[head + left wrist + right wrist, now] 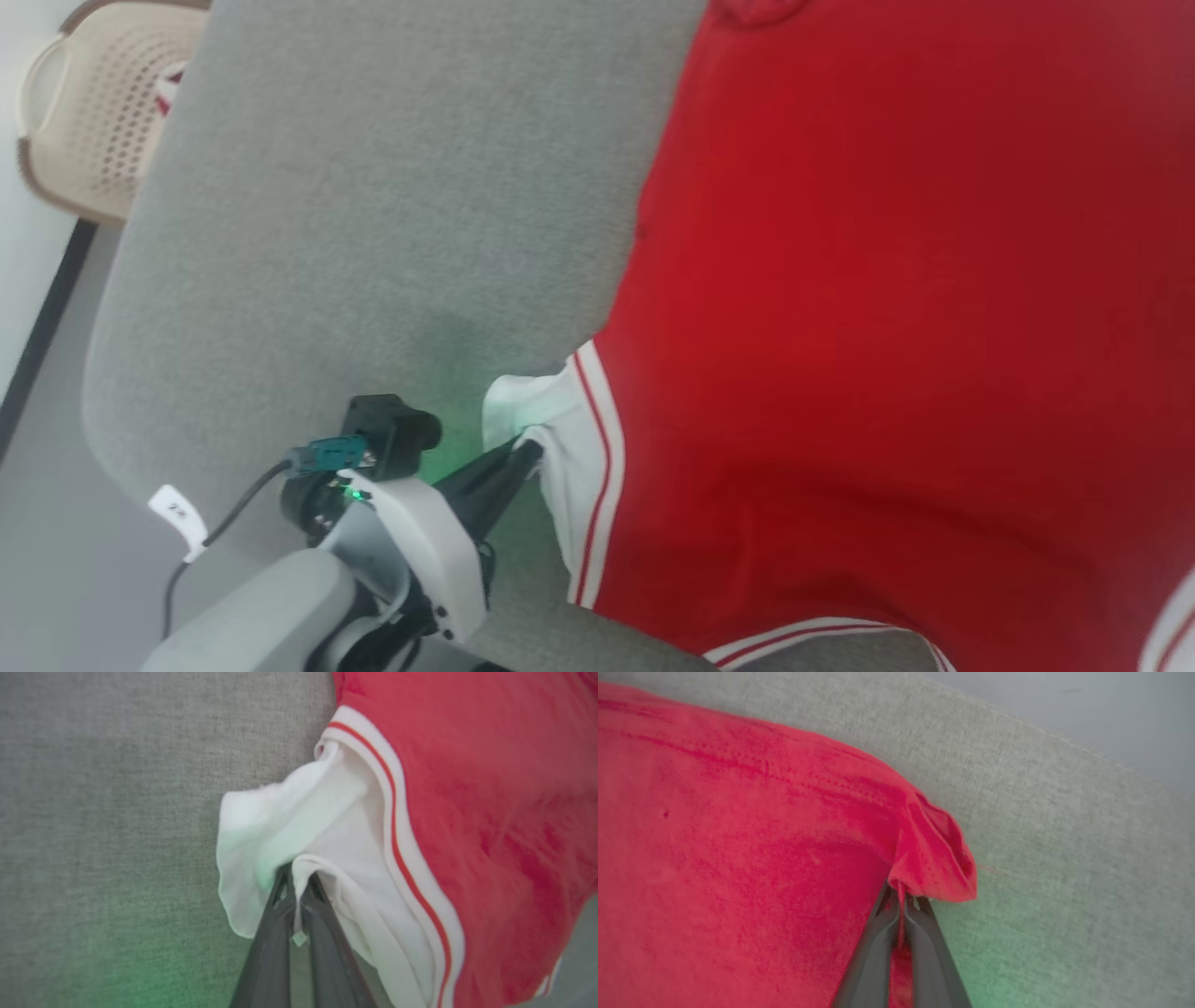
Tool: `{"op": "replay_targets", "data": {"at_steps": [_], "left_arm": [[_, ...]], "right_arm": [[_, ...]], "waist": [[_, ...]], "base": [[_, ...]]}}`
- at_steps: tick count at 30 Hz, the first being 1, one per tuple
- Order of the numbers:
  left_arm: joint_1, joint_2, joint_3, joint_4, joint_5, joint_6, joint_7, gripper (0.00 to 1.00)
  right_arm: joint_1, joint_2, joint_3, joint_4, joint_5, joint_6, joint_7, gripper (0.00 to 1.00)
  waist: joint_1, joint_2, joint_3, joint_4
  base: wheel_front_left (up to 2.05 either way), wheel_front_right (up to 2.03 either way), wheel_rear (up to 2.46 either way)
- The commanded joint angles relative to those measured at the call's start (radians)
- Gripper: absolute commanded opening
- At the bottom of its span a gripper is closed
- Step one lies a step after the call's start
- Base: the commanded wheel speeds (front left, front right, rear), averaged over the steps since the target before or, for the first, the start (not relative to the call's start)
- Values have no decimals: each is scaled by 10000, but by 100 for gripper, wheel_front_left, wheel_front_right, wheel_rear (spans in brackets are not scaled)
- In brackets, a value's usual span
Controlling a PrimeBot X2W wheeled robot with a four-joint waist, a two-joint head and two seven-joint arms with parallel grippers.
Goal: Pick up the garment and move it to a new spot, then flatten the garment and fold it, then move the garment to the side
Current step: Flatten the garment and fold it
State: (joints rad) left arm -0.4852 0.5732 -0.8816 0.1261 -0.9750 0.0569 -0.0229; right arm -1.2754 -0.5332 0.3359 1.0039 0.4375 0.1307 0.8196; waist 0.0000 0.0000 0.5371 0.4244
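The left gripper pinches the garment by its white sleeve. The right gripper pinches a red corner. I think no fold is made yet.

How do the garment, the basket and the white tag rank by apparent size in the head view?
1. Garment, largest, cut by the frame edge.
2. Basket, partly hidden behind the grey cushion.
3. Tag, smallest.

We take this for a home-like room — a beige perforated plastic laundry basket sits just beyond a broad grey fabric-upholstered cushion — soft furnishing, not a workbench.
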Motion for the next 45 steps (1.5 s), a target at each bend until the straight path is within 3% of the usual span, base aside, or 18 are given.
{"op": "replay_targets", "data": {"at_steps": [1,8,16,25,33,41,42,43,44,45], "left_arm": [[164,278,76,438,45,222,90,0],[384,764,322,338,-126,352,17,0],[865,1409,539,58,-335,635,-12,0],[1354,1906,686,-270,-571,945,14,0],[1639,2226,746,-553,-659,1130,65,0],[1706,2264,727,-585,-678,1138,80,0],[1697,2261,721,-568,-680,1123,76,0],[1691,2259,723,-550,-687,1111,69,0],[1679,2262,718,-531,-681,1105,70,0],[1672,2262,713,-516,-675,1104,66,0]], "right_arm": [[964,87,232,171,169,0,241,0],[1857,-69,1167,-1987,1433,0,-187,0],[3782,-1298,2392,-5304,3142,-2,-756,0],[6418,-1950,2110,-7409,3978,-2,-1957,0],[9465,-1491,1000,-8263,3611,-2,-2944,0],[11368,-179,182,-7903,2990,1,-3635,0],[11388,-74,110,-7809,2845,1,-3773,16],[11442,52,37,-7680,2803,-1,-3859,42],[11477,103,33,-7614,2693,1,-3891,96],[11483,155,-29,-7526,2578,-1,-3956,100]], "waist": [[0,0,-304,-352],[0,0,-1191,-1399],[0,0,-2069,-2620],[0,0,-2677,-3609],[0,0,-2896,-4196],[0,0,-2883,-4314],[0,0,-2879,-4318],[0,0,-2877,-4325],[0,0,-2877,-4326],[0,0,-2881,-4328]], "base": [[0,0,0],[0,0,0],[0,0,0],[0,0,0],[0,0,0],[0,0,0],[0,0,0],[0,0,0],[0,0,0],[0,0,0]]}}
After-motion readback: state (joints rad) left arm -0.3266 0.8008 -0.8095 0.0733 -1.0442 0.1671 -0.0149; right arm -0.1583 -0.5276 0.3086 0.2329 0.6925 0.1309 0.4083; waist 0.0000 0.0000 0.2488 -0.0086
